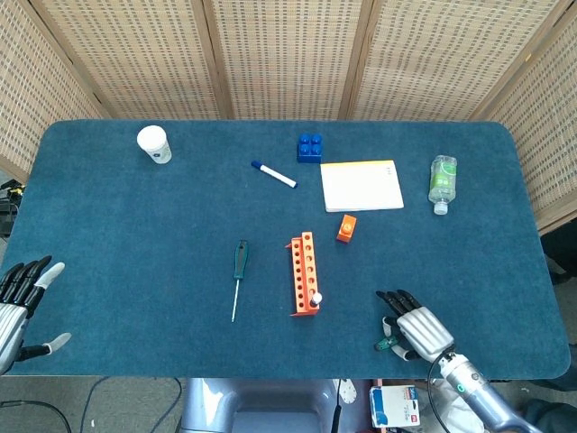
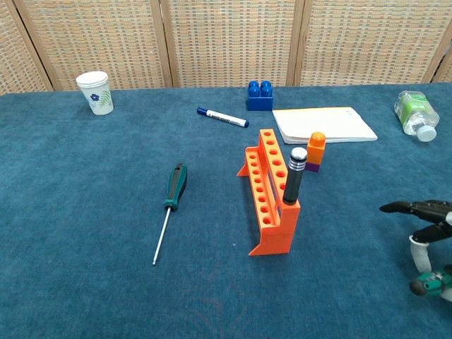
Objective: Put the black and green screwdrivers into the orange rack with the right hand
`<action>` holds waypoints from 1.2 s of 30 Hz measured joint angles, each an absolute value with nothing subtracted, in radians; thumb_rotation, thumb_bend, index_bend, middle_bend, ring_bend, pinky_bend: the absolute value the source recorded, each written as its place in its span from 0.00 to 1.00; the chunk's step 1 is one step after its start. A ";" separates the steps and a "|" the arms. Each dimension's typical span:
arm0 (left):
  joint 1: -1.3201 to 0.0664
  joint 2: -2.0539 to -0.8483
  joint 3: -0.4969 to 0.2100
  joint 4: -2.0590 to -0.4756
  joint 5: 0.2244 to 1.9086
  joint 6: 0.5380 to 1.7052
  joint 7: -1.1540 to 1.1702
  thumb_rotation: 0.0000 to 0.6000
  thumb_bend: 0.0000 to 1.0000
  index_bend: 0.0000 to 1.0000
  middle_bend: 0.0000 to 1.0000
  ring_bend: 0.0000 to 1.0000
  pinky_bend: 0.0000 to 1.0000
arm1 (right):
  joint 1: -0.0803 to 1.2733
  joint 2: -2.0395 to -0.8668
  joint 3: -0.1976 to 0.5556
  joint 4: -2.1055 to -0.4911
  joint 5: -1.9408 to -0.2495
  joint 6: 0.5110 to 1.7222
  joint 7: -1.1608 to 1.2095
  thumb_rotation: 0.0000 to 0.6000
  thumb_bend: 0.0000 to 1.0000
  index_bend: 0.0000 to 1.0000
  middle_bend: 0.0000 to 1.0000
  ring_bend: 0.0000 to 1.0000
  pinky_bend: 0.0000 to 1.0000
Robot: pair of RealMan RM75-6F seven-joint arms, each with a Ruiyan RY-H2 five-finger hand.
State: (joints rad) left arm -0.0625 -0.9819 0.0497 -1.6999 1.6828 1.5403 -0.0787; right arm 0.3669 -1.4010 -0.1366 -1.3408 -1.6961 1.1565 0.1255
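The orange rack [image 1: 304, 272] [image 2: 271, 201] stands mid-table with a black screwdriver [image 2: 293, 176] upright in its nearest hole. My right hand [image 1: 416, 328] [image 2: 429, 224] is at the front right edge. Its long fingers stretch out, and its white-tipped index finger and thumb [image 2: 417, 251] are on either side of a green screwdriver [image 1: 386, 344] [image 2: 428, 284]. The handle is pinched under the hand and tilted end-on to the chest view. Another green-and-black screwdriver [image 1: 238, 271] [image 2: 172, 195] lies left of the rack. My left hand [image 1: 22, 302] hovers over the table's front left corner with fingers apart, holding nothing.
At the back are a paper cup [image 1: 154, 143], a blue marker [image 1: 273, 174], a blue block [image 1: 310, 147], a notepad [image 1: 361, 186] and a plastic bottle [image 1: 443, 182]. A small orange block [image 1: 346, 227] sits right of the rack. The table's front edge is close to my right hand.
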 measured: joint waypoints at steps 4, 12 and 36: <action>-0.063 -0.980 0.050 -1.700 1.684 1.540 -0.084 1.00 0.00 0.00 0.00 0.00 0.00 | 0.377 -1.353 -0.116 -1.412 -1.695 1.186 0.199 1.00 0.37 0.61 0.00 0.00 0.00; -0.064 -0.974 0.053 -1.699 1.688 1.539 -0.101 1.00 0.00 0.00 0.00 0.00 0.00 | 0.434 -1.197 -0.007 -1.601 -1.599 1.178 0.388 1.00 0.39 0.61 0.00 0.00 0.00; -0.076 -0.959 0.046 -1.696 1.665 1.524 -0.144 1.00 0.00 0.00 0.00 0.00 0.00 | 0.737 -1.204 0.377 -1.720 -1.103 0.806 0.834 1.00 0.43 0.61 0.00 0.00 0.00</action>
